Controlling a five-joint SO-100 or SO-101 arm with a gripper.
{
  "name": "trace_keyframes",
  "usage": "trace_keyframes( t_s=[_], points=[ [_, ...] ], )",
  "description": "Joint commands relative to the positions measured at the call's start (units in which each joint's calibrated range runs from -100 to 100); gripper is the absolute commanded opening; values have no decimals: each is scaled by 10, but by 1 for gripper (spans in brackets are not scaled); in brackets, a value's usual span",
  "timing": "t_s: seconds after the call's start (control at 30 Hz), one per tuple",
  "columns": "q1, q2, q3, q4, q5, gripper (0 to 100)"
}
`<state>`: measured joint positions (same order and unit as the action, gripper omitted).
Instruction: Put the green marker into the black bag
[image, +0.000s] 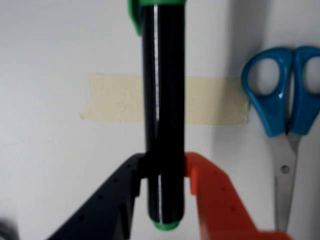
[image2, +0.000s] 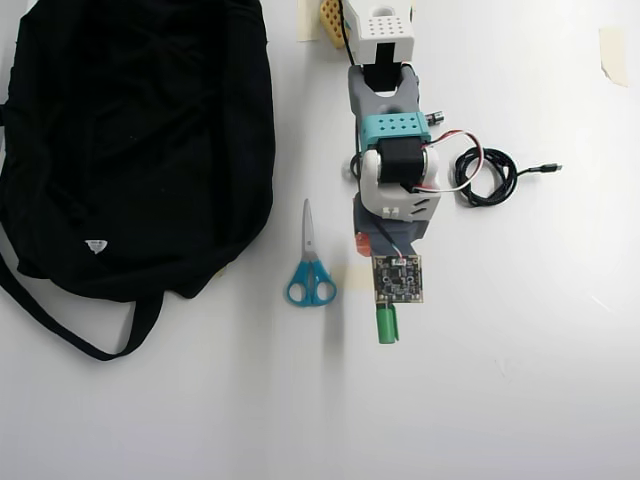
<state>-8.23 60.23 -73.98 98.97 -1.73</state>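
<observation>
On my wrist view, the pincer (image: 162, 172) is closed on the green marker (image: 164, 100), gripping its dark barrel near the small green end. One finger is black, on the left of this view, and the other is orange (image: 215, 195), on the right. Both press against the sides of the barrel. The marker runs straight up the middle of the picture, with its bright green cap cut off by the top edge. Behind the marker I see the white desk (image: 45, 75), a strip of beige tape (image: 120, 97) stuck flat across it, and a pair of blue-handled scissors (image: 285, 115) at the right edge.

On my overhead view, the arm (image2: 392, 170) reaches down the picture from its base at the top edge. The green cap of the marker (image2: 386, 325) pokes out just below the wrist camera board; the rest of the barrel is hidden under the arm. The scissors (image2: 309, 275) lie just left of the marker, blades pointing up the picture. The black bag (image2: 130, 140) fills the upper left, well apart from the marker, beyond the scissors, with its strap looping along the lower left. A coiled black cable (image2: 490, 178) lies on the desk (image2: 520, 380) to the right of the arm.
</observation>
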Motion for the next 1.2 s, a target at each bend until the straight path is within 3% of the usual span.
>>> trace_keyframes(
  t_s=[0.0, 0.43, 0.83, 1.17],
  points=[
    [-6, -60, -9, 3, -1, 2],
    [-7, -289, 247, -16, -1, 2],
    [-7, -462, 510, -136, -1, 2],
    [0, -597, 662, -152, -1, 2]
  ],
)
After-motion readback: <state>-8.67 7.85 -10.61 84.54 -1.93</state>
